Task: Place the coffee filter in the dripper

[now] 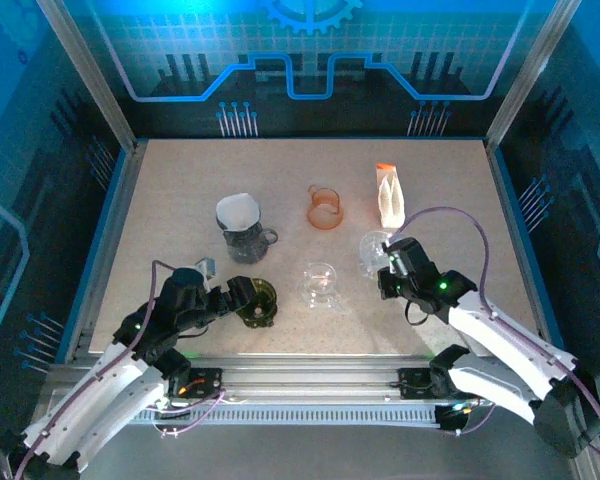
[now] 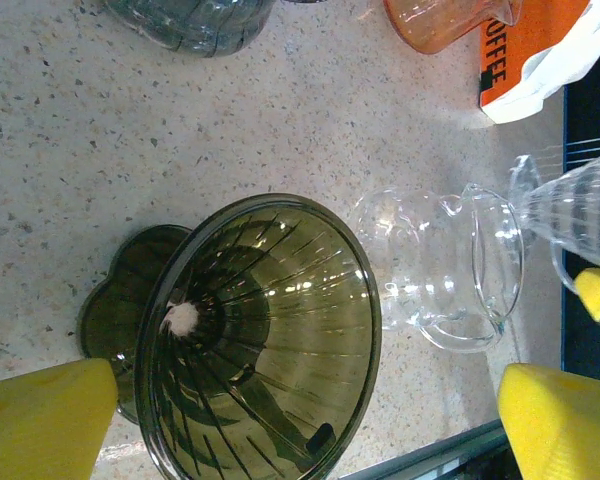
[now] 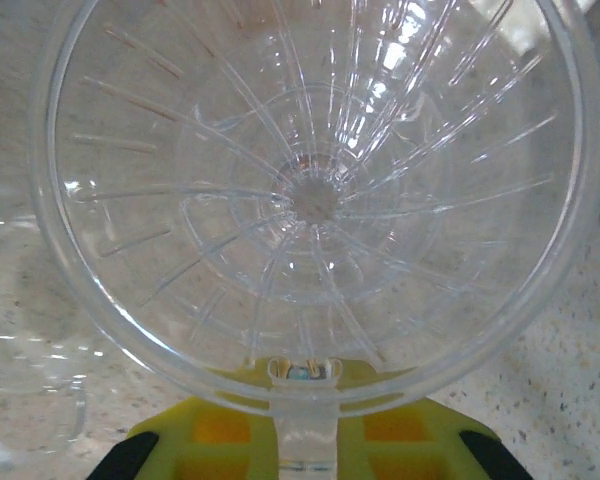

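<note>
The white paper cone filter (image 1: pixel 238 210), seemingly light, crease-prone, best pinched at its rim, stands in a grey glass vessel (image 1: pixel 248 242) left of centre; left claw (image 2: pixel 300 415) gapes around an olive-green dripper (image 2: pixel 270 330), right claw (image 3: pixel 305 440) clenches a clear plastic dripper (image 3: pixel 310 200).

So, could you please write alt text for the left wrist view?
An empty dark green dripper sits on the speckled table before the open tool's yellow fingers. Beside it are a clear jug and a clear dripper.

Left arm (image 1: pixel 115 385) jaws wide, right arm (image 1: pixel 490 335) jaws clamped
</note>
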Robot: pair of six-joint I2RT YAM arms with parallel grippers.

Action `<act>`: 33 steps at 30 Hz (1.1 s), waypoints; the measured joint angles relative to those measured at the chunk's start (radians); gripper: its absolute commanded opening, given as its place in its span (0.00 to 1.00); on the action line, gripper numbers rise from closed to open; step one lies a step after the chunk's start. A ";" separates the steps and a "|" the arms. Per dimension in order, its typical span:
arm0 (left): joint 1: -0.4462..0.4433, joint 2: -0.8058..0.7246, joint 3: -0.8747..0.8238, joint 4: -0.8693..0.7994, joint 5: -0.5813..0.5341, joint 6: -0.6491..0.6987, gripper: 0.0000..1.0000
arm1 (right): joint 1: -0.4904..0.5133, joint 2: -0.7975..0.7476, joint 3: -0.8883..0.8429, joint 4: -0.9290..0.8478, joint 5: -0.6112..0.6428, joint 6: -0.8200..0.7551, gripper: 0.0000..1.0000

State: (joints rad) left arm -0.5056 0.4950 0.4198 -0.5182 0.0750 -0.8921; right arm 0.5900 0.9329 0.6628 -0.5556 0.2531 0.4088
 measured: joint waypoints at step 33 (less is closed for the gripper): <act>0.000 -0.018 0.000 -0.019 -0.007 0.000 0.99 | 0.386 0.239 0.329 -0.177 -0.019 -0.115 0.00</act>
State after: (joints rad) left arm -0.5056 0.4774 0.4198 -0.5369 0.0677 -0.8921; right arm 0.9760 1.1721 0.9920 -0.7326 0.2344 0.2939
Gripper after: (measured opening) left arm 0.989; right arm 0.131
